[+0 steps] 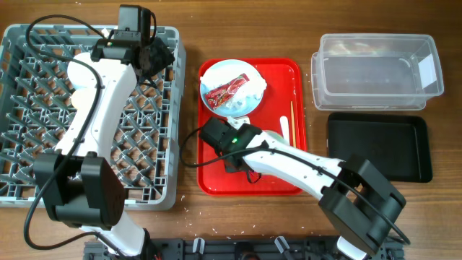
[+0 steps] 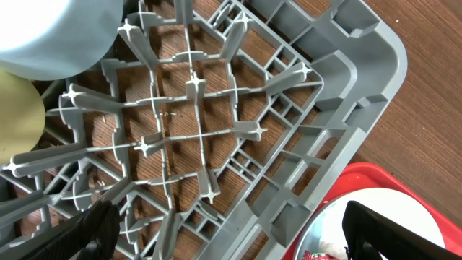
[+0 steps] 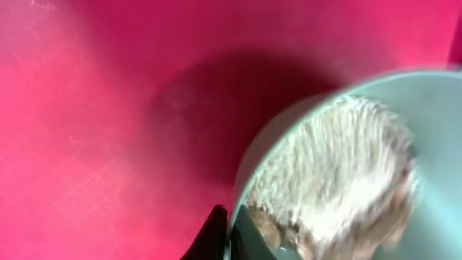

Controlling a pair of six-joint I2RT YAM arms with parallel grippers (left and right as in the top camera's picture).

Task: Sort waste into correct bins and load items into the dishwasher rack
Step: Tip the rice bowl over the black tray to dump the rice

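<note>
My left gripper (image 2: 231,245) is open and empty and hangs over the far right corner of the grey dishwasher rack (image 2: 339,94), as the overhead view shows (image 1: 154,55). My right gripper (image 3: 231,232) is shut on the rim of the mint-green bowl (image 3: 433,108), which holds rice-like scraps (image 3: 339,173) and sits on the red tray (image 3: 86,108). The pale blue plate (image 1: 216,72) on the red tray carries the red-and-white wrapper (image 1: 225,90) and the napkin (image 1: 249,92). The fork (image 1: 284,128) and chopstick (image 1: 291,119) lie beside it.
The rack (image 1: 22,195) fills the left side. A pale round dish (image 2: 58,36) and a yellowish round item (image 2: 18,115) sit in it. The clear tub (image 1: 375,68) stands at the far right, with the black tray (image 1: 379,148) in front of it. Rice grains lie along the table's front edge.
</note>
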